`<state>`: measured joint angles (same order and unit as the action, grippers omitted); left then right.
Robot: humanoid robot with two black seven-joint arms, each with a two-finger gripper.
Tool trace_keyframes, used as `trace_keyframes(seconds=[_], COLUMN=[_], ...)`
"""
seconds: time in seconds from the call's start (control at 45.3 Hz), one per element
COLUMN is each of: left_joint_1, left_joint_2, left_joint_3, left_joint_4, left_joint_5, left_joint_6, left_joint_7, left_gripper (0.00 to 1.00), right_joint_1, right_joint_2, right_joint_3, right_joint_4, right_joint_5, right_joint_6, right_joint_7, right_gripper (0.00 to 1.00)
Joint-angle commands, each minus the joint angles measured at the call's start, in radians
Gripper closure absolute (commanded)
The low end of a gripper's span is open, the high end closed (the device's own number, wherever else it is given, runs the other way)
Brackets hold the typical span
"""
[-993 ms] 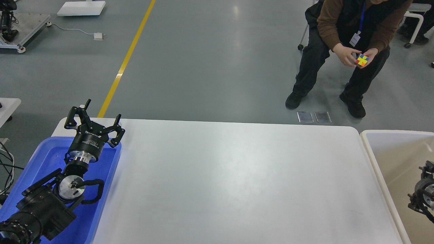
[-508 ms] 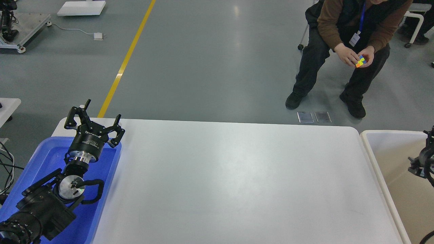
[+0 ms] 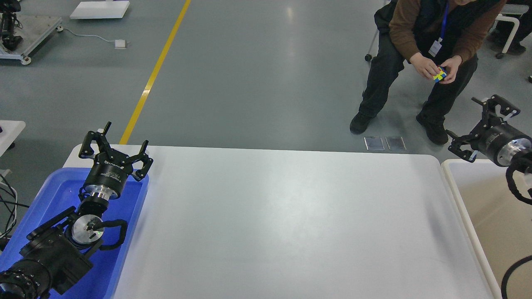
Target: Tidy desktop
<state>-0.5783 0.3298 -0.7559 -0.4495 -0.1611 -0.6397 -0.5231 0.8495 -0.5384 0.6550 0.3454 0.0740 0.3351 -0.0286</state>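
The desktop (image 3: 286,220) is a large white tabletop with rounded corners, and I see nothing lying on it. My left gripper (image 3: 115,144) is open and empty, held above the far end of the blue tray (image 3: 62,189) at the desktop's left edge. My right gripper (image 3: 478,121) is open and empty, raised above the far left corner of the off-white bin (image 3: 461,182) at the right edge.
A seated person (image 3: 419,45) beyond the table's far right turns a coloured puzzle cube (image 3: 439,75) in both hands. A yellow floor line (image 3: 156,70) runs away at the far left. A second white table corner (image 3: 10,133) shows at the left edge.
My right arm has risen from low inside the off-white bin to above its far left corner, gripper now fully in view. The left arm has not moved. The person keeps turning the cube.
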Motion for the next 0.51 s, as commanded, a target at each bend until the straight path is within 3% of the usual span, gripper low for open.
trace_keyframes(seconds=[0.0, 0.486], left_joint_1=[0.0, 0.0], left_joint_2=[0.0, 0.0], left_joint_3=[0.0, 0.001], left_joint_4=[0.0, 0.0], left_joint_5=[0.0, 0.0], left_joint_6=[0.0, 0.0], left_joint_7=[0.0, 0.0], left_gripper=[0.0, 0.0], right_joint_1=[0.002, 0.0], right_joint_2=[0.024, 0.225], right_joint_3=[0.11, 0.267], right_joint_4=[0.144, 0.139], right_joint_5=[0.006, 0.015], right_joint_6=[0.033, 0.041], right_joint_7=[0.004, 0.006], right_gripper=[0.0, 0.0])
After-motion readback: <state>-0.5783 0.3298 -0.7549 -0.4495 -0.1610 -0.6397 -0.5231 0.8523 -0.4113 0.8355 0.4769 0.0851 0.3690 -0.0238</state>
